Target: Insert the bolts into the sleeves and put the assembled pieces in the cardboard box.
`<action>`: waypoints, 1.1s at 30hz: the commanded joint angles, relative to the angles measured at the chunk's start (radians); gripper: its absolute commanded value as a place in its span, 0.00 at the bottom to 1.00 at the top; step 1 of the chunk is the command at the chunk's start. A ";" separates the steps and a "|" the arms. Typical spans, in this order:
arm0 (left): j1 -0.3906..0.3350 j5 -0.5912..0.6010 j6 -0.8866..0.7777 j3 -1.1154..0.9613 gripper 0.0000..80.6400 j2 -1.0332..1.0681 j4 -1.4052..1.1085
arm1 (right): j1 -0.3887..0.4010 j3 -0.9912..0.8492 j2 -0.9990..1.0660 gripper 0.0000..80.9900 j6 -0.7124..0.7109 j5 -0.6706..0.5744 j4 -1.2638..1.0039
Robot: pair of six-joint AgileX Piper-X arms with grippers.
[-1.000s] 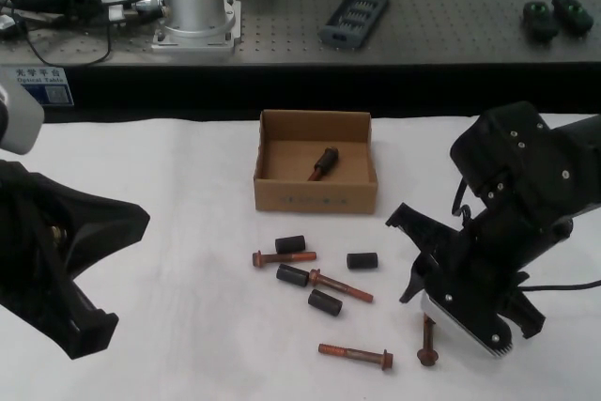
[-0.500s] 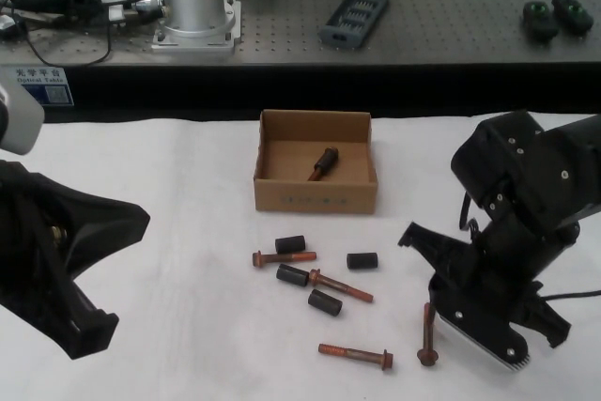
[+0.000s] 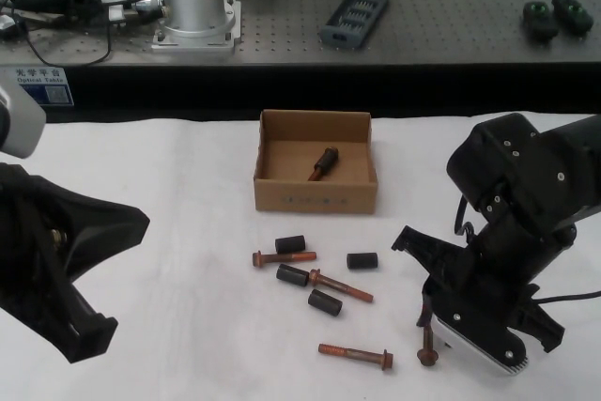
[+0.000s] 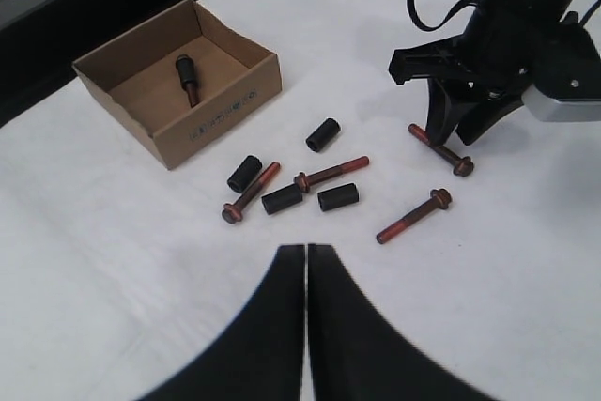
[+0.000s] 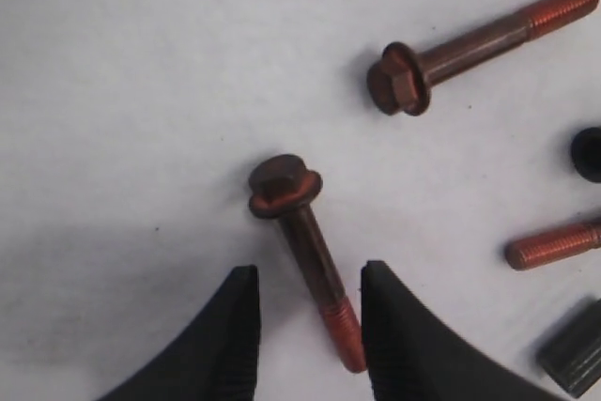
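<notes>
right gripper (image 5: pixel 308 271) had dropped and shifted onto the loose bolt (image 5: pixel 302 227) lying on the white cloth (image 3: pixel 169 232) nearer than the cardboard box (image 3: pixel 315 200), jaws apart astride its shank, unclamped, so grasp looked next; left gripper (image 4: pixel 307 253) jaws together.

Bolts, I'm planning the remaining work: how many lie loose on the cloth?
4 bolts: one beside the sleeve nearest the box, one beside two sleeves, one alone at the front, one between the right gripper's fingers. None looks hidden.
</notes>
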 commanded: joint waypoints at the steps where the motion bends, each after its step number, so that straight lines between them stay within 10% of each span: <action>1: 0.000 -0.003 0.017 0.001 0.01 -0.007 0.002 | 0.009 -0.010 0.001 0.34 -0.007 -0.035 0.003; 25: 0.000 -0.014 0.014 0.004 0.01 -0.007 0.026 | 0.036 -0.007 0.091 0.34 -0.007 -0.027 0.012; 33: 0.000 -0.014 0.014 0.018 0.01 -0.007 0.024 | 0.036 -0.010 0.100 0.03 -0.004 0.073 0.012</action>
